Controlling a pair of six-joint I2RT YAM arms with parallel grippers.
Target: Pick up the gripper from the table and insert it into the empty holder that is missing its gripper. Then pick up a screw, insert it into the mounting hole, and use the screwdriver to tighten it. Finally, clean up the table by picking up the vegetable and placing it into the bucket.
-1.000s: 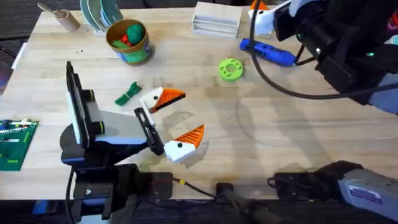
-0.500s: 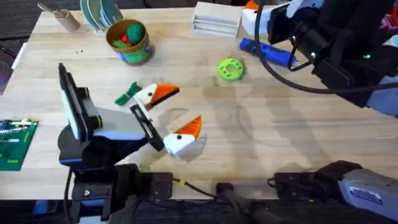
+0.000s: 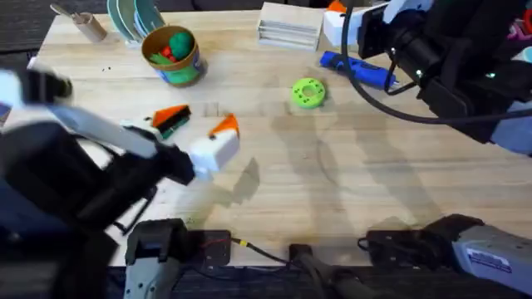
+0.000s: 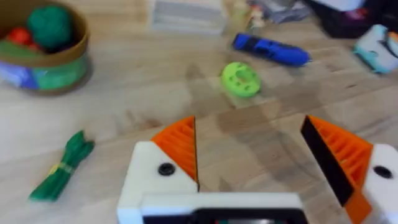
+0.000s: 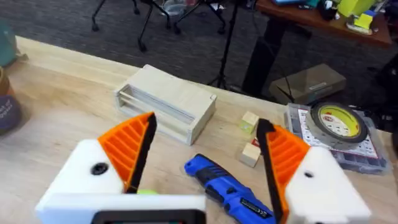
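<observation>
Left arm raised and blurred over the tabletop (image 3: 349, 191), left gripper (image 4: 249, 165) spread wide above the vegetable (image 4: 62, 167), lying diagonally, right gripper (image 5: 202, 155) spread over the screwdriver (image 5: 227, 186), bucket (image 3: 172, 55) far left.
</observation>
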